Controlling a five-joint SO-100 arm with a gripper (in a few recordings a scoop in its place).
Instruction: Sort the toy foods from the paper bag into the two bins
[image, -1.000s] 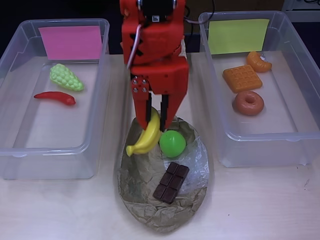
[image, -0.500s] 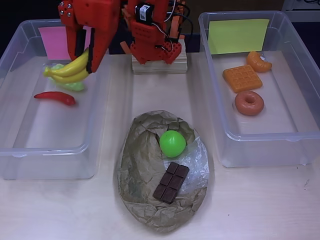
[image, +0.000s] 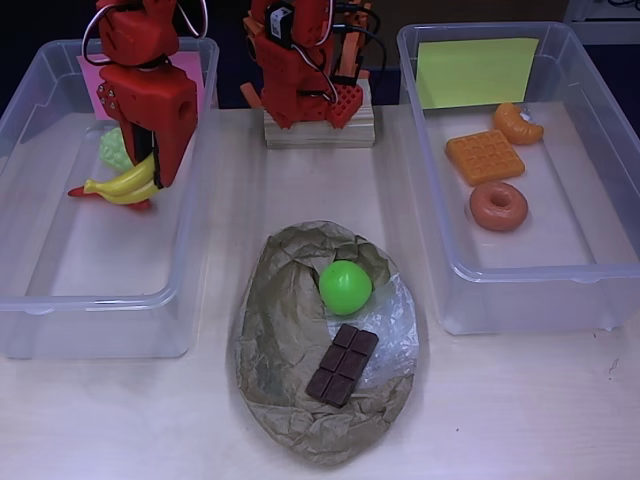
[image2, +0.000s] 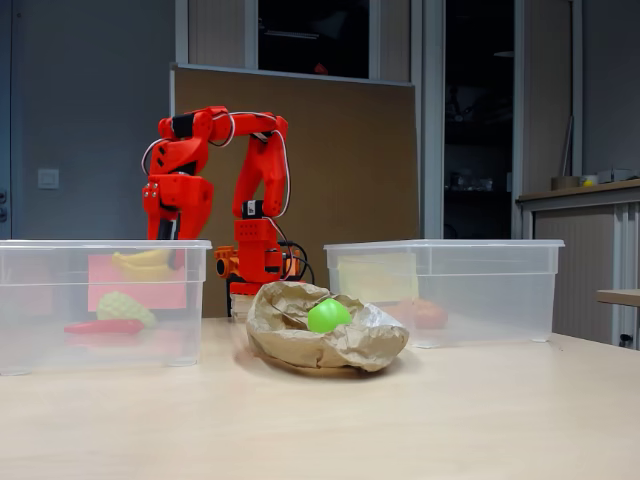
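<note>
Toys (image: 345, 362) – two on bag (image: 290, 400) (three per bin (image: 30, 300)).

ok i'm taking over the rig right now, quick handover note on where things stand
Gripper: jaws shut on the yellow plastic banana, held inside the clear tub with the pink label, above its floor, not yet released.
In that tub: the green toy grapes and the red toy chili, both partly hidden by the arm.
In the clear tub with the yellow-green label: orange toy waffle, orange toy croissant, brown toy donut.
On the crumpled brown paper bag: green toy apple and dark toy chocolate bar.
Done: five sorted. Left: drop the banana, then sort apple and chocolate.
</note>
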